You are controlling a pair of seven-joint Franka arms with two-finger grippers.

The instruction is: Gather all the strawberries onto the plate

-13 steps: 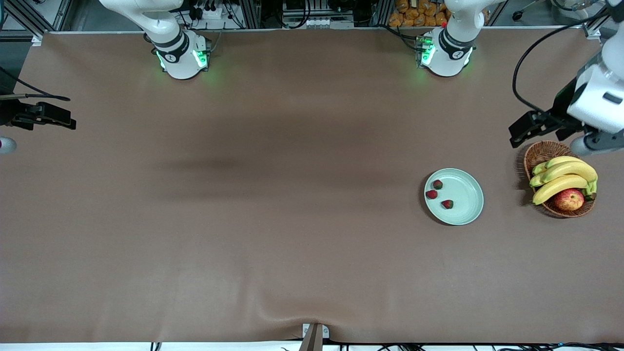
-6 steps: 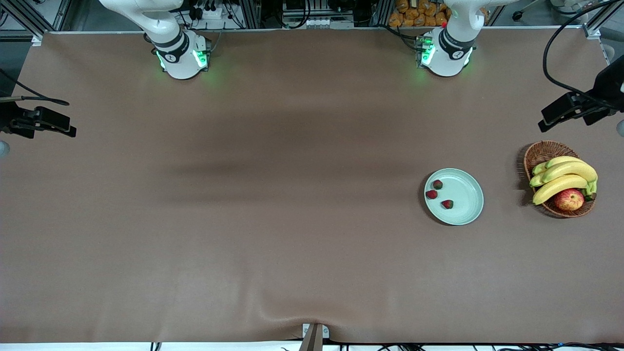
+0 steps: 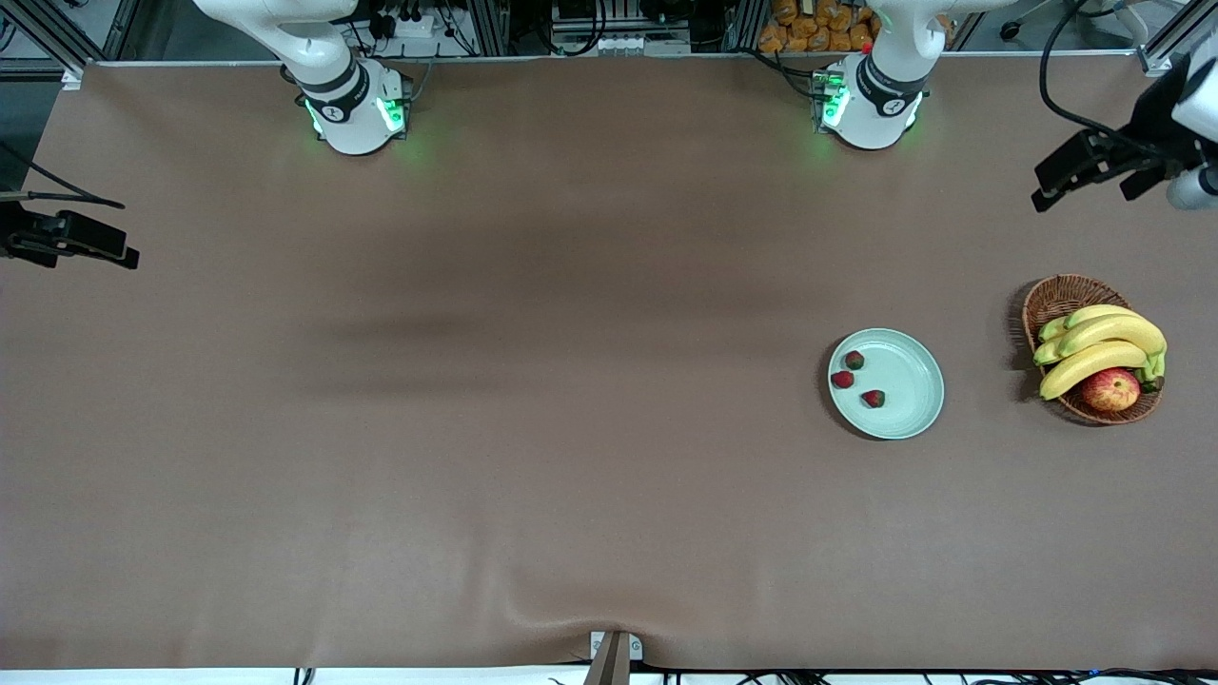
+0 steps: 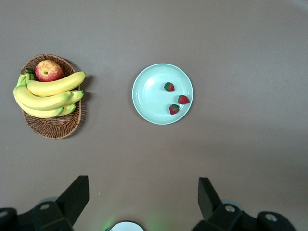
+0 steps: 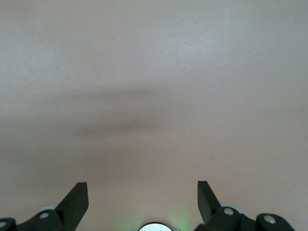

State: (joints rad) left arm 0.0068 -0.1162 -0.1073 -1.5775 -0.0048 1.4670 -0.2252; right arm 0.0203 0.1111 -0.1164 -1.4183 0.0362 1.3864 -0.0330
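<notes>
Three strawberries (image 3: 854,360) (image 3: 842,380) (image 3: 874,399) lie together in the pale mint-green plate (image 3: 911,382), on the part of it toward the right arm's end. The left wrist view looks down on the same strawberries (image 4: 169,86) (image 4: 183,99) (image 4: 174,109) in the plate (image 4: 150,96). My left gripper (image 3: 1094,173) hangs high over the left arm's end of the table, apart from the plate; it is open and empty (image 4: 143,192). My right gripper (image 3: 71,243) hovers at the right arm's end, open, with only bare table beneath it (image 5: 143,192).
A brown wicker basket (image 3: 1056,295) with a bunch of bananas (image 3: 1099,344) and a red-yellow apple (image 3: 1110,389) stands beside the plate, toward the left arm's end. The left wrist view shows that basket (image 4: 53,131) too. Brown cloth covers the table.
My left gripper has drawn back toward the table's corner. My right gripper has barely moved. The strawberries, plate and basket have stayed put.
</notes>
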